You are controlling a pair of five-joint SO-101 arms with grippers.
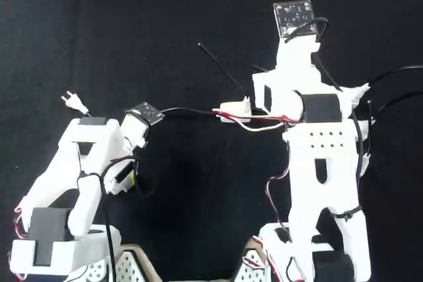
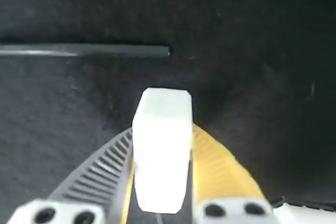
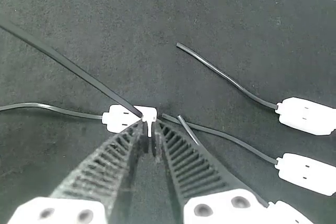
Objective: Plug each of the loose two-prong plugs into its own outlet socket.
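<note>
Seen from above, a loose white two-prong plug [image 1: 75, 102] lies on the black desk [image 1: 198, 183] near its left edge, clear of both arms. Just to its right is the left arm, folded low over the near-left corner. That arm's wrist camera adds what the overhead picture hides: the left tool [image 2: 161, 129] is clamped on a white block [image 2: 161, 153], one grey finger and one yellow finger pressed against its sides. The block is too washed out to say whether it is a plug or a socket. Past it a black cable [image 2: 86, 51] lies flat on the desk and ends in a cut tip. Toward the right edge of the desk stands the right arm. Its wrist camera shows the right tool [image 3: 150, 128] with its ribbed fingers drawn together in the air, and beyond their tips a small white connector [image 3: 123, 118] whose thin cable trails away across the desk. Well apart from that connector, three white outlet sockets [image 3: 306, 115] lie side by side, each on its own dark lead.
</note>
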